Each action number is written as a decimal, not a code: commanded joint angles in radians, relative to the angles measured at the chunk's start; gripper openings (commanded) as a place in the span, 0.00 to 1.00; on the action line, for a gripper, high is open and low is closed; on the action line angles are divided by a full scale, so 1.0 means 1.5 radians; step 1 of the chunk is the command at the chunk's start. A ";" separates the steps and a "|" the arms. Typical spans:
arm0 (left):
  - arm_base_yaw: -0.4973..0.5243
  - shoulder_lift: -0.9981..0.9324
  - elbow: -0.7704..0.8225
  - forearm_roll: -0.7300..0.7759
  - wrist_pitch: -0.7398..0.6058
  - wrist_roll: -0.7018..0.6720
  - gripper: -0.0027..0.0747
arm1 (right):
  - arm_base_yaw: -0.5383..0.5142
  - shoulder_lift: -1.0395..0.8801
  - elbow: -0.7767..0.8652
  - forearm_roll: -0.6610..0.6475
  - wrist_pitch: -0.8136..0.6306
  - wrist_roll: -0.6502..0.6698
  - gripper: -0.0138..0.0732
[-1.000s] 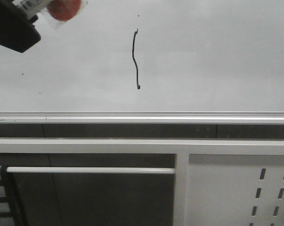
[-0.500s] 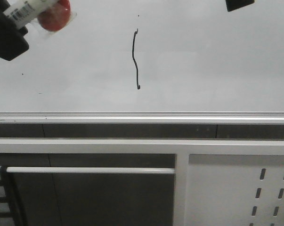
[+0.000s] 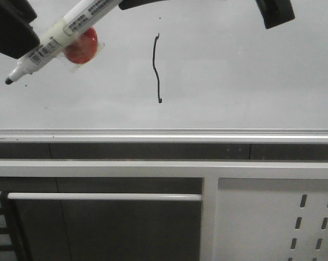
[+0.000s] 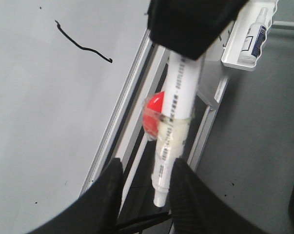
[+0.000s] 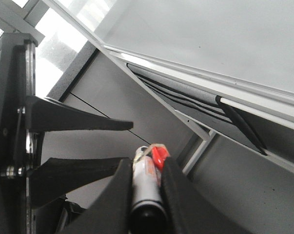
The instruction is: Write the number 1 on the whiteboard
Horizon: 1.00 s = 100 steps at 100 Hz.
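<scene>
The number 1 stands as a thin black, slightly wavy stroke on the upper middle of the whiteboard, well above the silver rail along the board's lower edge. A white marker lies slanted across the upper left of the front view. Its dark tip points down and to the left and sits to the left of the stroke, well apart from it. Whether the tip touches the board cannot be told. A small red ball is bound to the marker's barrel with clear tape. The right hand is pressed onto the rear end of the marker, with its two black fingers on either side of the barrel. The left hand is spread. The tip end of the marker passes between its fingers, with a clear gap on one side, while the other finger sits just beside the barrel or touches it. In the front view the left hand shows only as a black block in the top left corner. Below the rail is a white frame with a white perforated panel at the lower right.
</scene>
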 commanded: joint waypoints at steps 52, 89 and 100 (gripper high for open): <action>-0.004 0.029 -0.024 0.036 0.007 -0.007 0.32 | -0.001 -0.011 -0.042 0.014 0.031 -0.007 0.10; -0.004 0.029 -0.024 0.063 0.007 -0.007 0.30 | -0.001 -0.011 -0.042 0.014 0.044 -0.007 0.10; -0.004 0.029 -0.024 0.067 0.004 -0.007 0.27 | -0.001 -0.011 -0.042 0.014 0.044 -0.007 0.10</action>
